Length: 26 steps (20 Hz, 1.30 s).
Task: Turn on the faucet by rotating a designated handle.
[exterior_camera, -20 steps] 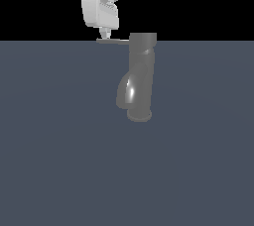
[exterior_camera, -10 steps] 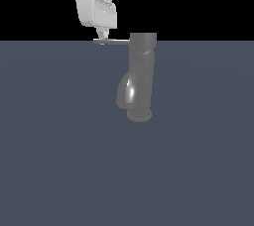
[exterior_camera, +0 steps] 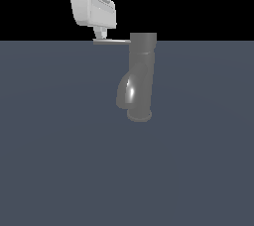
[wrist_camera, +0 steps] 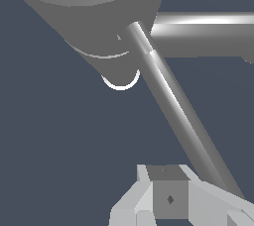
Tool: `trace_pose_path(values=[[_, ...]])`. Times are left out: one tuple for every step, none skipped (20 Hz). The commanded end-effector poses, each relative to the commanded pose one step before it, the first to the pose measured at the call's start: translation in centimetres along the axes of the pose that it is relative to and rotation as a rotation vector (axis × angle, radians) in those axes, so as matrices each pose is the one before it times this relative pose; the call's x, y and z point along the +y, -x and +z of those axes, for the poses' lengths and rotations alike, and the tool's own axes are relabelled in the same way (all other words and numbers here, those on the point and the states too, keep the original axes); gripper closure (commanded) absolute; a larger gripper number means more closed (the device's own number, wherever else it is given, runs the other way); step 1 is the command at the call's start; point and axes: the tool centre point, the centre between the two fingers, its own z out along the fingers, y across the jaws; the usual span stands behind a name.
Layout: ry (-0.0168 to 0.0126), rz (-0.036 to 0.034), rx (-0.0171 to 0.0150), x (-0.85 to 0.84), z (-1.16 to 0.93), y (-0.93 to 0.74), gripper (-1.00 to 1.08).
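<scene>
The dark grey faucet (exterior_camera: 141, 76) stands upright on the floor, its curved spout (exterior_camera: 125, 91) toward the exterior view's left. The thin handle (exterior_camera: 111, 42) sticks out level from the cap toward the exterior view's left. My gripper (exterior_camera: 100, 34) hangs down over the handle's outer end, fingers together, tips at the rod. In the wrist view the handle (wrist_camera: 173, 106) runs slantwise from the faucet column (wrist_camera: 89, 2) past my shut gripper (wrist_camera: 168, 193); the rod lies beside the fingers, not between them. The thick spout (wrist_camera: 203, 34) crosses behind.
A flat dark grey-blue floor (exterior_camera: 59, 160) spreads all around the faucet. The background above it is black. Nothing else stands in view.
My gripper has shifted a little toward the exterior view's left along the handle's outer end. The handle has turned a little; the faucet body looks the same.
</scene>
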Motion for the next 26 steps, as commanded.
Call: trace_pose_path(values=[[0.00403,-0.00548,0.00133,1.079,0.004,0.207,1.08],[0.0,0.0,0.0,0.303,-0.001,-0.023,1.08],[-0.00004,-0.00046,-0.00016,0.315,-0.007,-0.003,1.08],[0.0,0.0,0.0,0.305,-0.002,-0.023,1.08],[0.0,0.0,0.0,0.307,-0.002,-0.022,1.08],[0.0,0.0,0.0,0.0,0.0,0.0,1.08],[-0.00333,0.00567,-0.00119,-0.572,0.001,-0.262,1.08],[0.0,0.0,0.0,0.209,-0.005,-0.226,1.08],[0.0,0.0,0.0,0.21,-0.005,-0.227,1.08],[0.00026,-0.00041,0.00008,0.212,0.01,-0.204,1.08],[0.0,0.0,0.0,0.211,-0.005,-0.229,1.08],[0.0,0.0,0.0,0.212,-0.005,-0.23,1.08],[0.00025,-0.00041,0.00008,0.214,0.01,-0.207,1.08],[0.0,0.0,0.0,0.214,-0.005,-0.231,1.08],[0.00025,-0.00041,0.00007,0.216,0.009,-0.209,1.08],[0.0,0.0,0.0,0.216,-0.005,-0.233,1.08],[0.0,0.0,0.0,0.216,-0.005,-0.234,1.08],[0.00025,-0.00041,0.00007,0.218,0.009,-0.212,1.08],[0.0,0.0,0.0,0.218,-0.005,-0.236,1.08],[0.0,0.0,0.0,0.219,-0.005,-0.237,1.08],[0.00025,-0.00042,0.00006,0.221,0.008,-0.215,1.08],[0.0,0.0,0.0,0.221,-0.006,-0.239,1.08],[0.00025,-0.00042,0.00006,0.222,0.008,-0.217,1.08],[0.0,0.0,0.0,0.223,-0.006,-0.241,1.08],[0.0,0.0,0.0,0.223,-0.006,-0.242,1.08],[0.00024,-0.00042,0.00006,0.225,0.007,-0.22,1.08]])
